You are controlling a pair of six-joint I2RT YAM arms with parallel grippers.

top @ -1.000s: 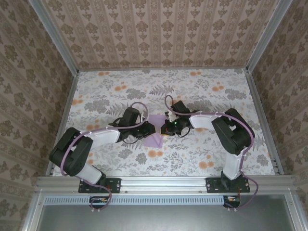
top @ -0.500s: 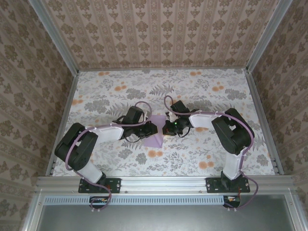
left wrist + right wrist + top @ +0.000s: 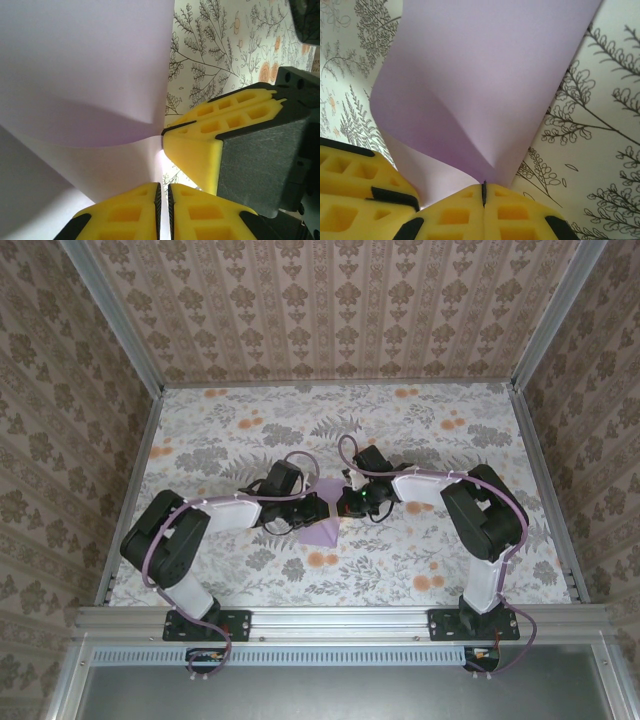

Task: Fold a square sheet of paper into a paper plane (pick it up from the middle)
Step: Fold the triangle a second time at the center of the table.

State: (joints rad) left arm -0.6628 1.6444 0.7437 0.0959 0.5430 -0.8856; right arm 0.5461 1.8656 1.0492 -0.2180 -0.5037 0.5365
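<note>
Top view. Item: square sheet of paper (image 3: 324,532), plain lilac, at the middle of the table (image 3: 450,440), which carries a floral cloth. The sheet sits between the two arms, its lower corner showing below them and a smaller part above. Left claw (image 3: 313,508) reaches in from the left and right claw (image 3: 347,505) from the right. The two tips are just beside each other over the sheet. From this height I cannot tell how the jaws stand.

Left wrist view. The left claw's own yellow fingers (image 3: 130,210) sit at the bottom edge, drawn together to a thin slit. The sheet (image 3: 85,65) rises from that slit, bowed and curling, one soft crease across it. The right claw comes in from the right, tip touching the paper edge, fingers pressed together.

Right wrist view. The right claw's yellow fingers (image 3: 520,215) are closed tight, the lilac sheet (image 3: 485,80) pinched in the seam and curving upward off the cloth. The left claw's yellow fingers lie at lower left, against the same edge.
</note>
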